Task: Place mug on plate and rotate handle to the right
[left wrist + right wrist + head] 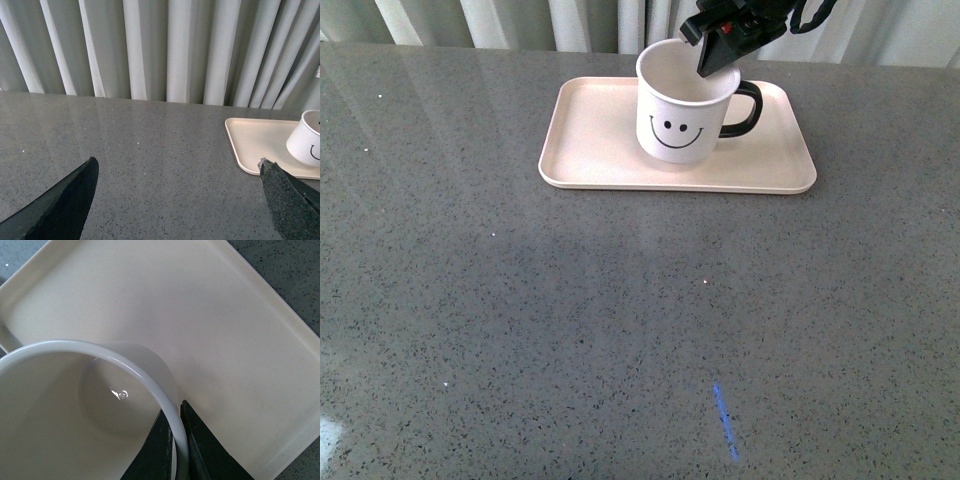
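Note:
The white mug (672,118) with a smiley face stands on the pale plate (590,140) at the far middle of the table. Its black handle (744,108) points right. My right gripper (717,62) comes down from above and is shut on the mug's back right rim, one finger inside and one outside. In the right wrist view the rim (150,382) runs between the two dark fingers (200,445), with the plate (235,340) beneath. My left gripper (177,167) is open over bare table, left of the plate (250,145) and mug (306,140).
Grey speckled tabletop (620,330) stretches toward me, with a short blue mark (725,422) near the front. Pale curtains (165,50) hang behind the table's far edge.

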Tool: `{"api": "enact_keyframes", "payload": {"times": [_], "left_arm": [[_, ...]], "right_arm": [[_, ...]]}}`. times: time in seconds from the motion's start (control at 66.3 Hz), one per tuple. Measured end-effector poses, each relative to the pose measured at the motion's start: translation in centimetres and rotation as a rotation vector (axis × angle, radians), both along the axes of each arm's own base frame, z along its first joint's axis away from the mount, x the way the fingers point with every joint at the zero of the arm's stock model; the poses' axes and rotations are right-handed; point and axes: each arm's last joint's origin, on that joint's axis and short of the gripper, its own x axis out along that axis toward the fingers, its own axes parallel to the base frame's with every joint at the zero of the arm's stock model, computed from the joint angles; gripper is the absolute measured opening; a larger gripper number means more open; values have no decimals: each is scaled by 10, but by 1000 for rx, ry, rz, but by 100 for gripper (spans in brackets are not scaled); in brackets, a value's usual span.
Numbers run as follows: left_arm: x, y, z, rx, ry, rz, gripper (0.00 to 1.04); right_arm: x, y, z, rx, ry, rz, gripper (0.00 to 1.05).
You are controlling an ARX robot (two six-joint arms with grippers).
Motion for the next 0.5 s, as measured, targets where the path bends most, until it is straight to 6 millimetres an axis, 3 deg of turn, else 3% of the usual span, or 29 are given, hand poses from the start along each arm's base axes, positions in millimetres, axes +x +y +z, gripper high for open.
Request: {"api": "enact_keyframes", "payload": {"times": [0.498], "left_arm": [[0, 0, 0, 0, 0, 0, 96]], "right_arm": [[3, 2, -14, -30, 9, 0, 2]]}}
